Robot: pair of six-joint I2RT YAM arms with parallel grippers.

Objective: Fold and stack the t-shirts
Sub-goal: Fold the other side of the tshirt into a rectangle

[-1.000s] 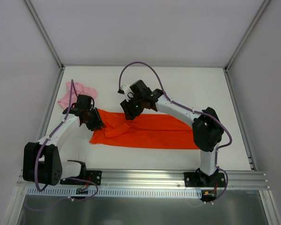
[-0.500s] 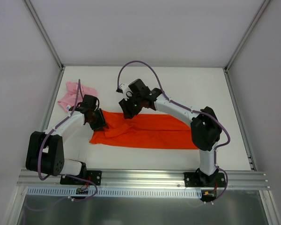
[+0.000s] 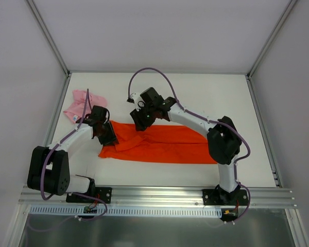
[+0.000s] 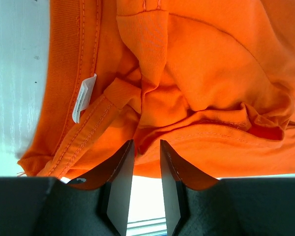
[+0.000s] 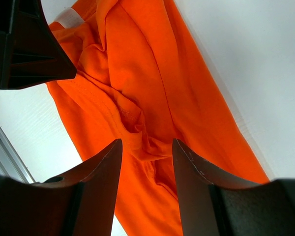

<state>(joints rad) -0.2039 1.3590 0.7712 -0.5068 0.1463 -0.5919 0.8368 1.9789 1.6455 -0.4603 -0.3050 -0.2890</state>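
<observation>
Folding is sitting part-done: orange-red tee [image 3: 165, 145] lying as a rumpled long band, pink tee [image 3: 81, 105] crumpled aside, unstacked; left gripper [image 4: 146, 147] hovering narrowly parted, right gripper [image 5: 146, 143] wider, both empty.

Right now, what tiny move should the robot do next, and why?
Probably lower the left claw and pinch the crumpled collar end of the orange t-shirt: its jaws stand apart over those wrinkles, gripping nothing, and that end needs smoothing before folding.
</observation>
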